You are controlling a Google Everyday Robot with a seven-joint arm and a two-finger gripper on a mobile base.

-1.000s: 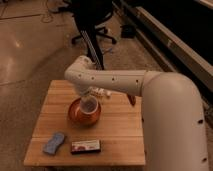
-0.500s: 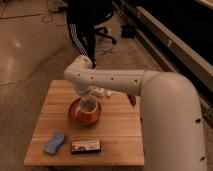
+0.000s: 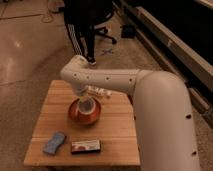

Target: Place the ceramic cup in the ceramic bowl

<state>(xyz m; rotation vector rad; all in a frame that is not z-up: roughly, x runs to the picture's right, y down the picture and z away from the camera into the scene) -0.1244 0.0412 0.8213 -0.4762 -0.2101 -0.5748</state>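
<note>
Underfoot, speckled grey floor [image 3: 30, 60] around a light wooden slatted desk [image 3: 115, 135]. Beyond its far edge, legs of a person in dark striped trousers [image 3: 80, 35] beside a black office chair [image 3: 102, 27]. Near the desk's middle, wide glossy orange-red ceramic bowl [image 3: 75, 114]; directly above it, gripper [image 3: 86, 102] clasping small pale grey-white ceramic cup [image 3: 86, 107]. Toward the near edge, blue folded cloth [image 3: 54, 142] and flat dark box [image 3: 85, 146]. Bare wood left of the bowl.
</note>
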